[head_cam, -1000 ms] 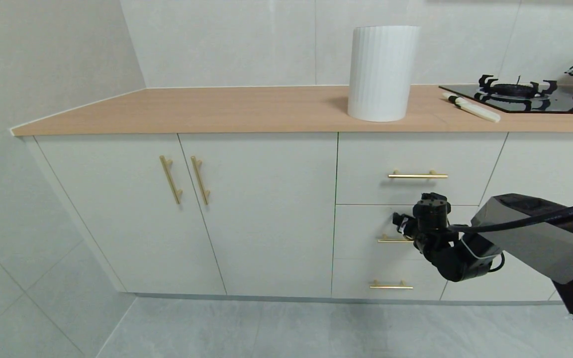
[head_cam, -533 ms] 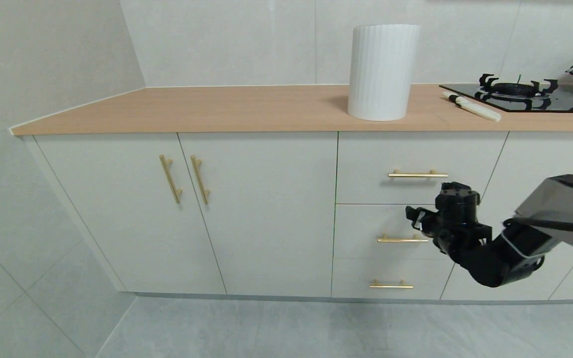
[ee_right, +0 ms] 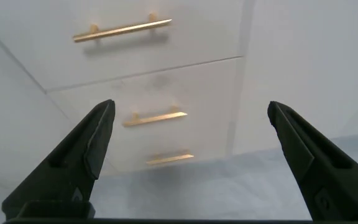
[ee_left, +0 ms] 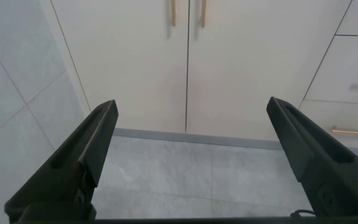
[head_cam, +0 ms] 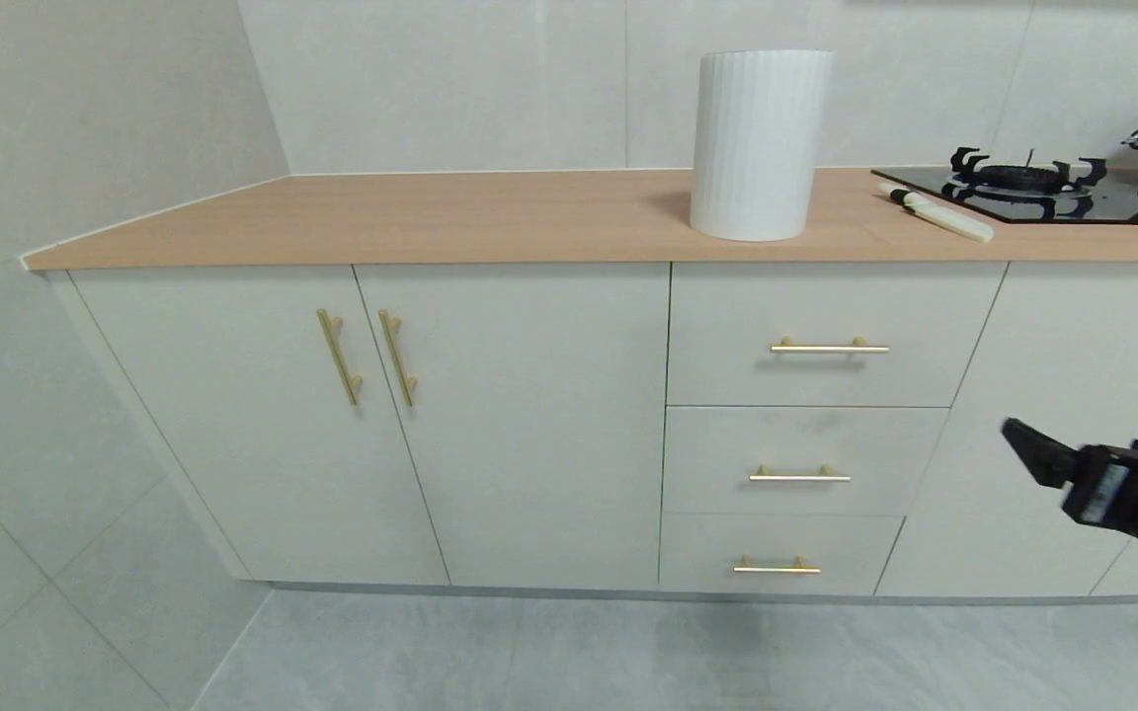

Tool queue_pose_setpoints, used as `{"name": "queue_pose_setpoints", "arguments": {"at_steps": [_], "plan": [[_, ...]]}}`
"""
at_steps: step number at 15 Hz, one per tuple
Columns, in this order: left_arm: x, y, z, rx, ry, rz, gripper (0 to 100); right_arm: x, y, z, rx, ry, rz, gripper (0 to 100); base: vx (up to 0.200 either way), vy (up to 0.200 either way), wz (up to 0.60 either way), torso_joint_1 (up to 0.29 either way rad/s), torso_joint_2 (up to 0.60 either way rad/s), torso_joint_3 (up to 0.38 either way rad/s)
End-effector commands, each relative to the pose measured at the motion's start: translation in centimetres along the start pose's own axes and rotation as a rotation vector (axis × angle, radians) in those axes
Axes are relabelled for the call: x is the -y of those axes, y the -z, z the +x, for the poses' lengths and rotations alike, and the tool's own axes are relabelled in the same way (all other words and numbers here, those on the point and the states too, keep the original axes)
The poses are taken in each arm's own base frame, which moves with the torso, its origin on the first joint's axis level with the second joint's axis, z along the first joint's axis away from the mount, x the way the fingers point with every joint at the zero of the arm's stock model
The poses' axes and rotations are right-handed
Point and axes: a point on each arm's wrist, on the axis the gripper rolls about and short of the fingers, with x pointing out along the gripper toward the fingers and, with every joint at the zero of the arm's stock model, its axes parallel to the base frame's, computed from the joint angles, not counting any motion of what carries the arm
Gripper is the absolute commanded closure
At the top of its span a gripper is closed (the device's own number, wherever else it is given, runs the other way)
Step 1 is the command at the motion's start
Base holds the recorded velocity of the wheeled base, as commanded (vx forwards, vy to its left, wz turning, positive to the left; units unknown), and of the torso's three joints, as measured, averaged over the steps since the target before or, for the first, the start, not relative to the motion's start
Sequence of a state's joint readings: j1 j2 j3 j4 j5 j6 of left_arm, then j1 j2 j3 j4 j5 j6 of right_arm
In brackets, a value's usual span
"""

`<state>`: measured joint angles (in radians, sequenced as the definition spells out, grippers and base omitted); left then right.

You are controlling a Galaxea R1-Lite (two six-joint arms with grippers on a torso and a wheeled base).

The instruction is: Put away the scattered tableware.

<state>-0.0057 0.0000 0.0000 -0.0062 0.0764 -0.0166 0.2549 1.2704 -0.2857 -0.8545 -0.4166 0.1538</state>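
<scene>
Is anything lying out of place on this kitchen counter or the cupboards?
Yes: a white utensil, perhaps a knife, lies loose and slanted on the wooden counter at the corner of the hob. The drawers and cupboard doors are shut; nothing looks spilled.

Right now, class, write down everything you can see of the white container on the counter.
The container is a tall white cylinder with fine vertical ribs down its visible wall. It looks matte, perhaps ceramic or plastic. It stands upright on the wooden counter, above the drawers and left of the hob. Its inside is hidden. Nothing but the counter touches it.
</scene>
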Motion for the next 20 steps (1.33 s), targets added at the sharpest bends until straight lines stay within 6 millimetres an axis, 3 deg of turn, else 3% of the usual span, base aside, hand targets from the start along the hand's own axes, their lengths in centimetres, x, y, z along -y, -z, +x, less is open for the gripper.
{"name": "queue_pose_setpoints", "arguments": {"at_steps": [1, 2, 4, 7, 12, 14, 16, 20], "plan": [[0.0, 0.0, 0.0, 0.000, 0.000, 0.000, 0, 5.4, 1.7, -11.3, 0.130, 0.039, -0.053, 0, 0.000, 0.000, 0.00, 0.000, 0.00, 0.000], [0.0, 0.0, 0.0, 0.000, 0.000, 0.000, 0, 5.8, 1.8, -11.9, 0.131, 0.045, -0.058, 0, 0.000, 0.000, 0.00, 0.000, 0.00, 0.000], [0.0, 0.0, 0.0, 0.001, 0.000, 0.000, 0, 7.5, 2.9, -15.9, 0.122, 0.211, -0.095, 0, 0.000, 0.000, 0.00, 0.000, 0.00, 0.000], [0.0, 0.0, 0.0, 0.000, 0.000, 0.000, 0, 8.5, 5.0, -19.0, 0.171, 0.228, -0.131, 0, 0.000, 0.000, 0.00, 0.000, 0.00, 0.000], [0.0, 0.0, 0.0, 0.001, 0.000, 0.000, 0, 8.6, 7.3, -19.2, 0.172, 0.301, -0.104, 0, 0.000, 0.000, 0.00, 0.000, 0.00, 0.000], [0.0, 0.0, 0.0, 0.000, -0.001, -0.002, 0, 8.3, 8.0, -18.4, 0.186, 0.184, -0.088, 0, 0.000, 0.000, 0.00, 0.000, 0.00, 0.000], [0.0, 0.0, 0.0, 0.001, 0.000, 0.000, 0, 7.8, 9.4, -17.2, 0.254, -0.042, -0.105, 0, 0.000, 0.000, 0.00, 0.000, 0.00, 0.000], [0.0, 0.0, 0.0, 0.000, 0.000, -0.002, 0, 7.7, 10.7, -16.9, 0.121, -0.116, -0.131, 0, 0.000, 0.000, 0.00, 0.000, 0.00, 0.000]]}}
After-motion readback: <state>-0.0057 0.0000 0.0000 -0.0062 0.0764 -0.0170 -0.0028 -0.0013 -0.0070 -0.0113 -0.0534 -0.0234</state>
